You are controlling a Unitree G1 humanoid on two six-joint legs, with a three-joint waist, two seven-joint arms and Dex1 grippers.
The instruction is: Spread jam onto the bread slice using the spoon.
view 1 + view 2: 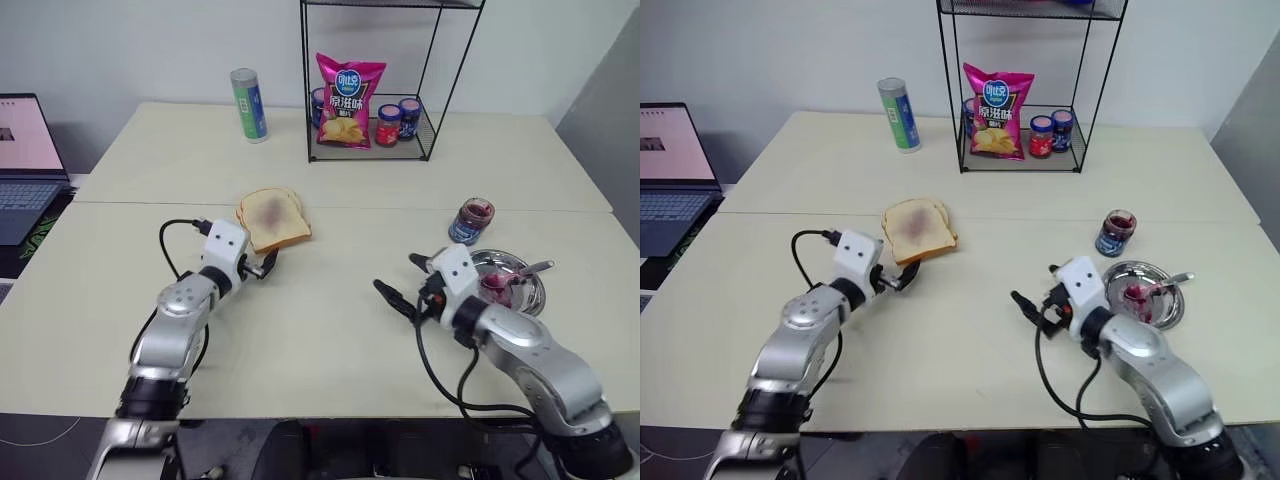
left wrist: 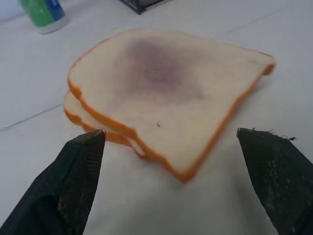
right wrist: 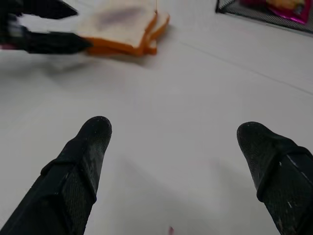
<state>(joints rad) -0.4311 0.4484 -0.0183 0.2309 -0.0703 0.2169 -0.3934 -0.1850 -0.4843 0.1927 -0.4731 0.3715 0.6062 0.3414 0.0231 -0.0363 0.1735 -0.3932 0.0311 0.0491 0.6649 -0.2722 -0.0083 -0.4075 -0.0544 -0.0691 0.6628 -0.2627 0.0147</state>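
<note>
Looking down from my head, my left gripper [image 1: 268, 266] sits spread and empty just before the square white bread slice [image 1: 273, 218] with its dull purple stain; my right gripper [image 1: 400, 283], also wide and empty, hangs well apart from the slim silvery spoon [image 1: 522, 272] lying in the round steel dish [image 1: 535, 298] beside the small glass jar of dark jam [image 1: 471, 221]. At my left wrist, two overlapped slices show; nudging could slide them apart.

Bare tabletop [image 1: 330, 330] between hands; wire rack [image 1: 372, 130], can [image 1: 248, 104] stand far back.
</note>
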